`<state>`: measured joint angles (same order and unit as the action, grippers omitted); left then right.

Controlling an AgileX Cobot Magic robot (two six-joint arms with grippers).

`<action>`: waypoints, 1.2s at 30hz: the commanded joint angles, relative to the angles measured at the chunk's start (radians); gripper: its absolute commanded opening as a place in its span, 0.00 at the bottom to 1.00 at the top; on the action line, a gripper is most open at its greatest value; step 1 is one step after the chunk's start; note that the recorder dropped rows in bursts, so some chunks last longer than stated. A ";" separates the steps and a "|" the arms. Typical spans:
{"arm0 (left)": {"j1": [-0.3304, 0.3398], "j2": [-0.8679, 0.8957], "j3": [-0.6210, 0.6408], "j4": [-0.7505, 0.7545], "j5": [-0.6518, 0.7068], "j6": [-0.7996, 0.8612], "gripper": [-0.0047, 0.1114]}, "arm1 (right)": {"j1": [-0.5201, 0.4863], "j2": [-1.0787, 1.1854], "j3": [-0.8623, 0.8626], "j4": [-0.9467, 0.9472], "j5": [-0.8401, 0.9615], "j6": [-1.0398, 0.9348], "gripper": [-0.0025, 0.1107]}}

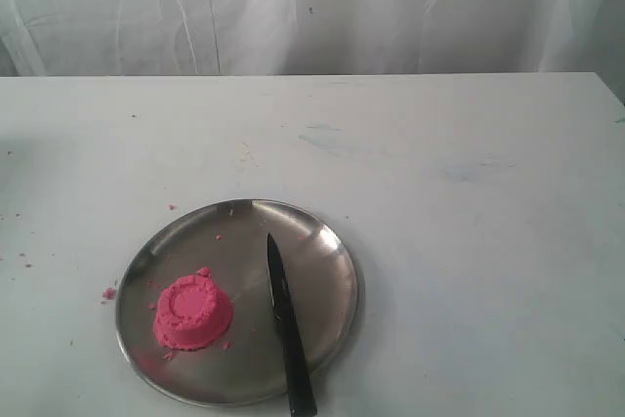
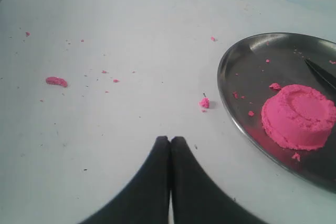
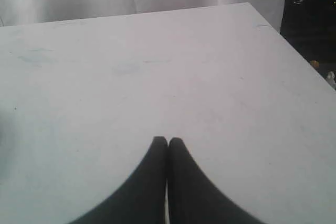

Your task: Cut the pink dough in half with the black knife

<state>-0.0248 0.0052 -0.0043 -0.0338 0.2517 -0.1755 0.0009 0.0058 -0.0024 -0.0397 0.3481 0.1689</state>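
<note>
knife [image 1: 284, 324]: long axis ~12–6, tip to 12 (a hair toward 11), handle at 6, hanging over plate [image 1: 234, 241] rim. Slim, matte black, pointed blade. dough [image 1: 192, 312]: on plate at ~8 o'clock, at knife's 9, not touching it. Grainy bright-pink dome w/ ridged ring on top, one piece. Plate round, shiny steel. Pink crumbs [image 1: 108, 292] on white table [image 1: 469, 241]. L gripper [image 2: 169, 141] + R gripper [image 3: 167, 141]: jaws pressed together, empty, above table.
</note>
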 commanded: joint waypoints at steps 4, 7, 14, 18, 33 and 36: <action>-0.007 -0.005 0.004 -0.002 0.002 0.000 0.04 | 0.003 -0.006 0.002 -0.009 0.003 -0.019 0.02; -0.007 -0.005 0.004 -0.002 0.002 0.000 0.04 | 0.003 -0.006 0.002 -0.009 0.003 -0.016 0.02; -0.007 -0.005 0.004 -0.002 0.002 0.000 0.04 | 0.003 -0.006 0.002 -0.206 -0.067 -0.317 0.02; -0.007 -0.005 0.004 -0.002 0.002 0.000 0.04 | 0.003 -0.006 0.002 -0.216 -0.124 -0.326 0.02; -0.007 -0.005 0.004 -0.002 0.002 0.000 0.04 | 0.003 -0.006 0.002 -0.211 -0.496 -0.021 0.02; -0.007 -0.005 0.004 -0.002 -0.040 0.000 0.04 | 0.003 -0.006 0.002 -0.188 -0.595 0.261 0.02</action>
<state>-0.0248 0.0052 -0.0043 -0.0338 0.2477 -0.1755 0.0009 0.0058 -0.0024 -0.2415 -0.1440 0.1994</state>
